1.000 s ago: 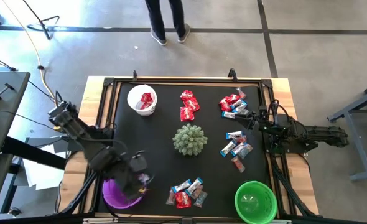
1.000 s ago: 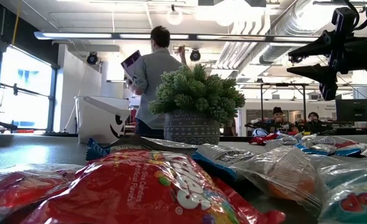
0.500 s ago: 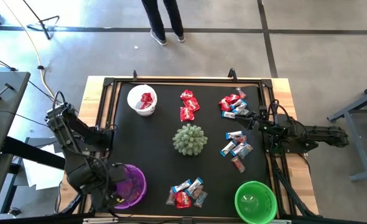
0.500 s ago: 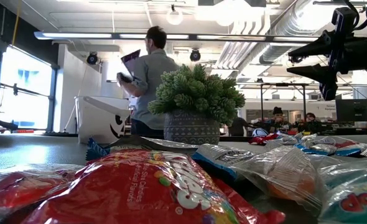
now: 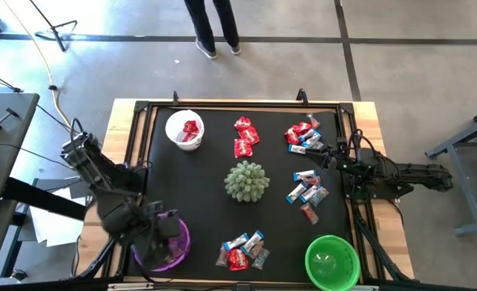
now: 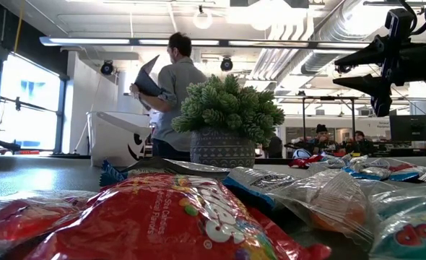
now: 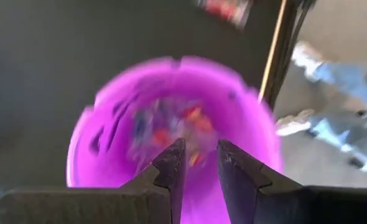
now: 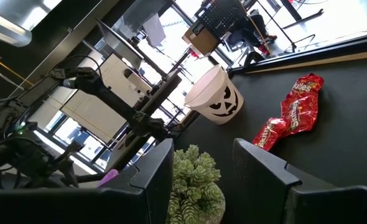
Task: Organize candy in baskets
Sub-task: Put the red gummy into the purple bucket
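Overhead first: left gripper sits right above the purple basket in the lower left of the frame, with sweets already inside. Nearest loose candy is the bottom-centre pile, just right of that basket, so the left arm is the nearer one for it. The pile's long axis runs roughly left-right, tilted up to the right. Right gripper hovers at the right edge, between the upper-right pile and the mid-right pile; the right arm is nearer to both. Counts: three baskets, white basket upper left holding some red packs, purple lower left, green basket lower right, which looks empty. Four loose groups on the table, including the red packs at top centre. One spiky green potted plant in the middle. One person's legs at the top edge.

Low view: red candy bag fills the foreground, clear-wrapped packs to its right, the plant behind, white basket at left. A dark arm hangs upper right; its jaws are hard to read here. A person stands behind.

Left wrist view: jaws are empty and slightly spread, a narrow gap showing, pointing straight down into the purple basket, blurred.

Right wrist view: jaws are spread wide, empty, aimed across the table at the plant, white basket and three red packs.
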